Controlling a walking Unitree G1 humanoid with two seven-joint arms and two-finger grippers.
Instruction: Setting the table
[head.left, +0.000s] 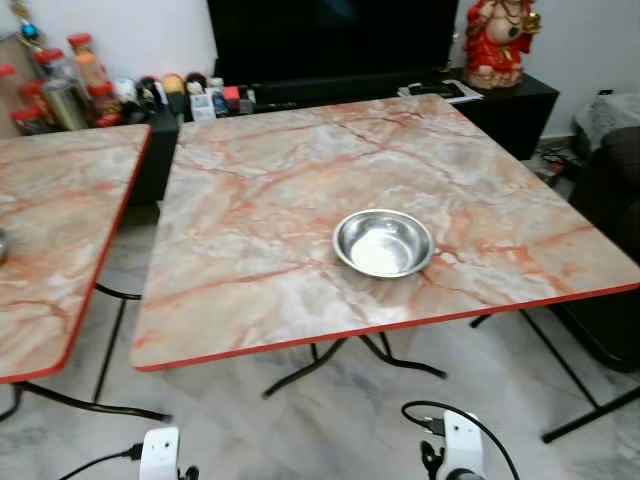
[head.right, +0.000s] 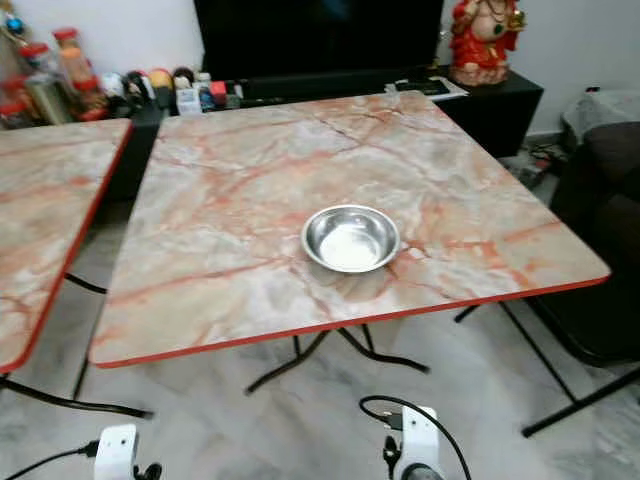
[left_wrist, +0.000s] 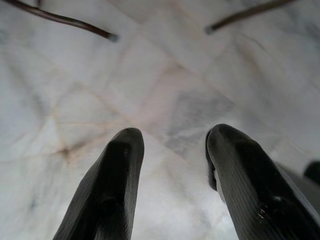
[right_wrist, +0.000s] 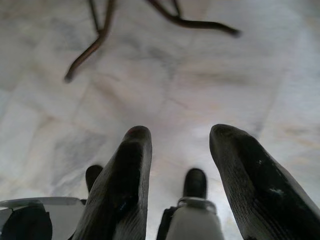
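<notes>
Steel bowl (head.left: 384, 243) on table (head.left: 250, 200); L gripper (left_wrist: 172, 150), R gripper (right_wrist: 180, 150) agape, empty.

Both eye views look forward and down from the head over the table (head.left: 300, 200), sharing its near edge. Each wrist view faces down, well above the floor (left_wrist: 165, 85).

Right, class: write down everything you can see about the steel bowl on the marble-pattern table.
The steel bowl is round, shallow and shiny, apparently polished metal, with a thin rolled rim and a bright reflective inside. It looks empty. It stands upright on the marble-pattern table, towards the near edge with its red trim and a little to the robot's right of the table's middle. Only the tabletop touches it; nothing else stands near it on that table.
</notes>
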